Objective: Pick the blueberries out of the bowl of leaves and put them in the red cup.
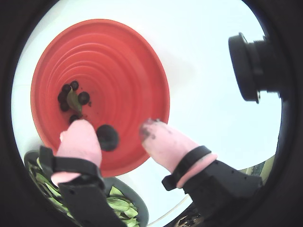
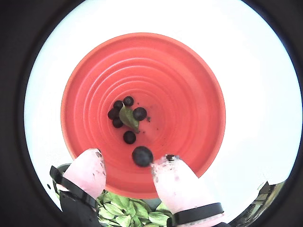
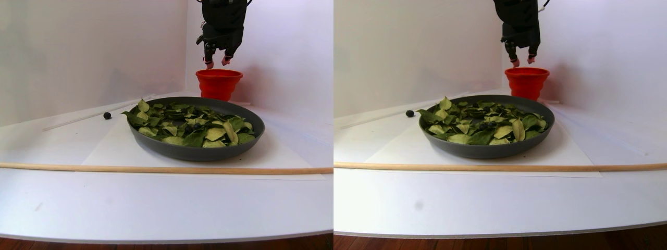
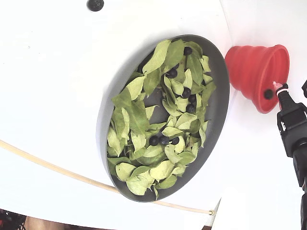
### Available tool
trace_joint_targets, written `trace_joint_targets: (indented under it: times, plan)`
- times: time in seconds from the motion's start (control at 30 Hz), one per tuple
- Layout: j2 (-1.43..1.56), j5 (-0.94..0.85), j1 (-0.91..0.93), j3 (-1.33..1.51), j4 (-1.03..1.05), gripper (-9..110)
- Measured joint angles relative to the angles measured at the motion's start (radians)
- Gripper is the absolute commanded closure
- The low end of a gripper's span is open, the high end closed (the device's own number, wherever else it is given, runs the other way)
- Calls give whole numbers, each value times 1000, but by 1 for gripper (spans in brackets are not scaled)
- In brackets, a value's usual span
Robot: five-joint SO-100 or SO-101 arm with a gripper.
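Red and ribbed, the red cup (image 2: 142, 113) sits right under the gripper (image 2: 128, 165) in both wrist views. The gripper's two pink fingertips (image 1: 80, 139) are apart, with a narrow gap between them. One blueberry (image 2: 142, 156) is in that gap, over the near side of the cup. In a wrist view (image 1: 108, 137) it lies just beside one fingertip, and in the other wrist view it lies just beside the other one. I cannot tell if it touches either. The jaws do not squeeze it.

Down in the bottom of the cup lie about six more blueberries (image 2: 129, 100) close together, with one small green leaf (image 2: 129, 118) among them.

The bowl of leaves (image 4: 218, 110) stands just beside the cup. In the fixed view it is full of light and dark green leaves. About eight dark blueberries (image 4: 163, 140) show among the leaves: three in a bunch near the middle, and the rest toward the side next to the cup. More may be hidden.

One stray blueberry (image 4: 95, 4) lies on the white table (image 4: 48, 72), on the far side of the bowl from the cup. A thin wooden stick (image 3: 156, 169) lies on the table in front of the bowl in the stereo pair view.

In that view the gripper (image 3: 217, 62) hangs just above the cup's rim (image 3: 219, 73).
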Motion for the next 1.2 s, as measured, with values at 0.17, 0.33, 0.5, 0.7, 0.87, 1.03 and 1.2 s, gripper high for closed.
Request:
trace_joint_targets:
  times: [0.17,0.33,0.5,0.7,0.87,1.03,1.2]
  plan:
    - [0,5,0,0,2,81]
    - [0,8,0,0,25,82]
    - [0,21,0,0,31,82]
    - [5,37,0,3,40,82]
    - [41,44,0,38,52,82]
    - [86,44,0,77,55,82]
    - [129,44,-3,115,60,83]
